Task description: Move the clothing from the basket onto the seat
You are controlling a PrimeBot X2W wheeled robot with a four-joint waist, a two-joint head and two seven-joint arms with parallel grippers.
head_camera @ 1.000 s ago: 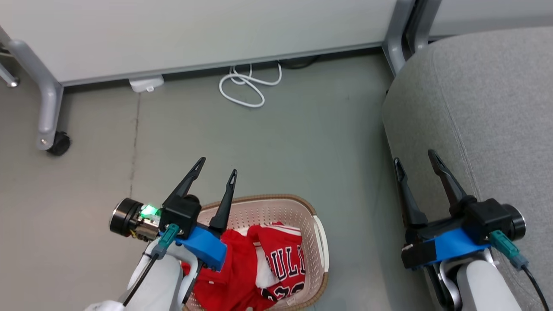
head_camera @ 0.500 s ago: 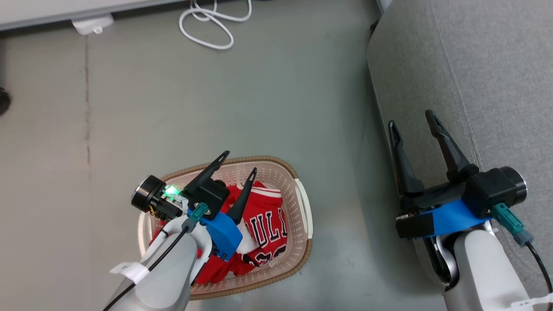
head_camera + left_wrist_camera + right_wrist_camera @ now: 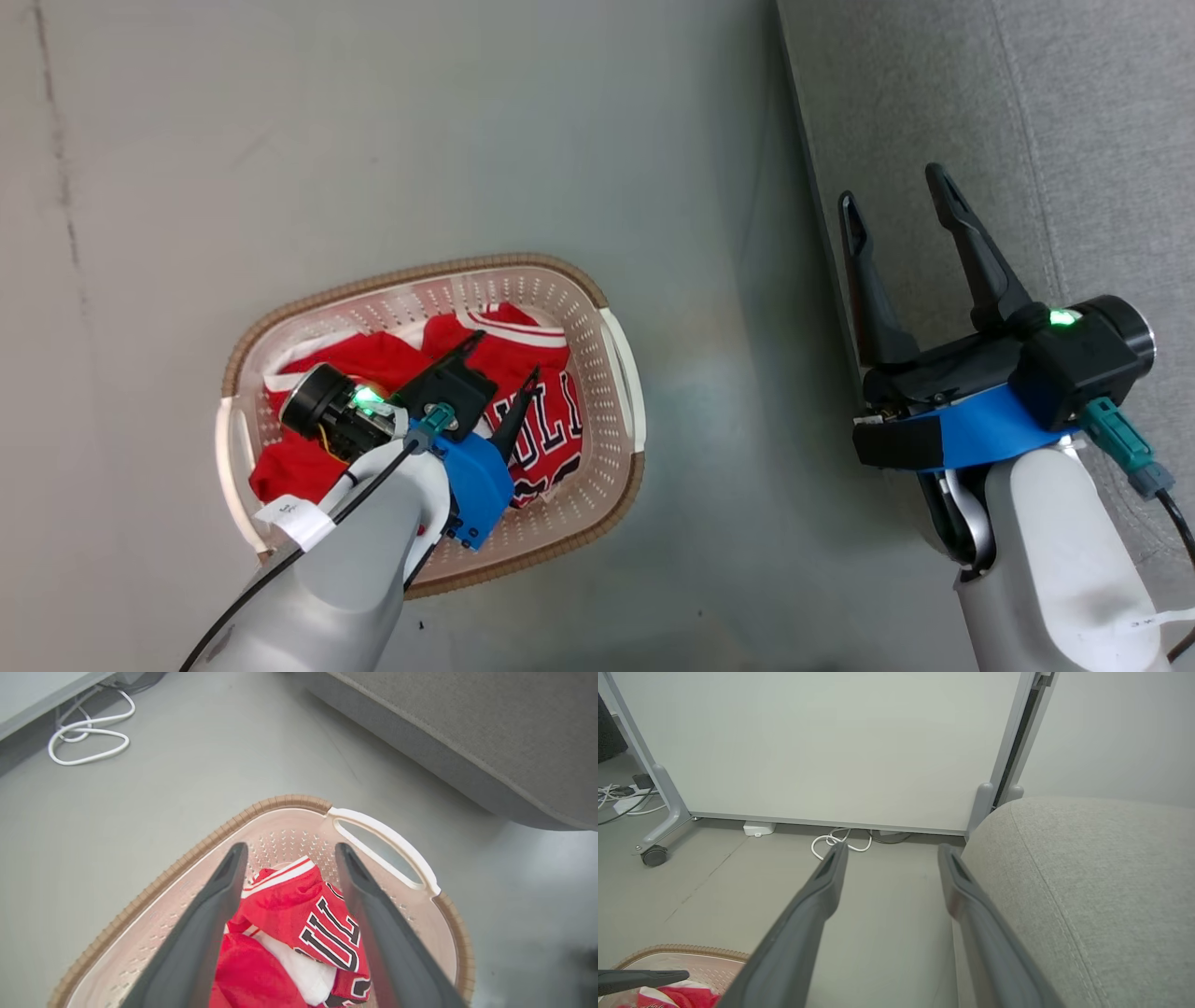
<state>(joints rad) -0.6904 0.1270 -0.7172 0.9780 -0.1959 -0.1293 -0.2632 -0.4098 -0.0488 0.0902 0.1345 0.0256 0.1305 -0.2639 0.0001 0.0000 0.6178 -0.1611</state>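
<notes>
The left tool (image 3: 509,357) hangs over the basket (image 3: 411,275) with its two fingers spread wide and nothing gripped between them. In the left wrist view they frame the clothing (image 3: 299,910), a crumpled red heap with white trim and black-and-white block letters lying inside the basket. Whether the tips touch the fabric I cannot tell. The basket stands on the grey floor (image 3: 373,140), near the seat (image 3: 1074,140) but apart from it. The right tool (image 3: 892,185) is also fully open and empty, held over the seat's rounded edge, one finger above the upholstery and the other above its side.
</notes>
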